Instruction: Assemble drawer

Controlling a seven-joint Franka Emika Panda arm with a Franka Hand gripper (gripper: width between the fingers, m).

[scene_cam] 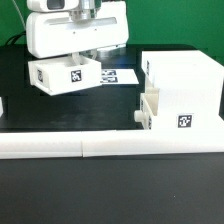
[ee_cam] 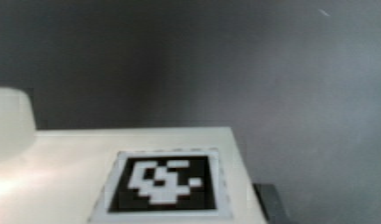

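So, exterior view's left: tray [scene_cam: 62,75] hangs off the worktop [scene_cam: 110,205] under the claw [scene_cam: 82,50], apparently clamped on it. Looks light, stiff, slick plastic; grip thin walls. Right: casing [scene_cam: 185,90] w/ 2nd tray [scene_cam: 150,108] partly in.

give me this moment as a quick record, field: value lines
gripper: above the held tray, fingertips hidden
held tray: lifted off the table, tilted, tag facing camera
casing: on table, exterior view's right
second tray: seated in casing's lower front
marker board: flat on table behind held tray
border bars: along the front
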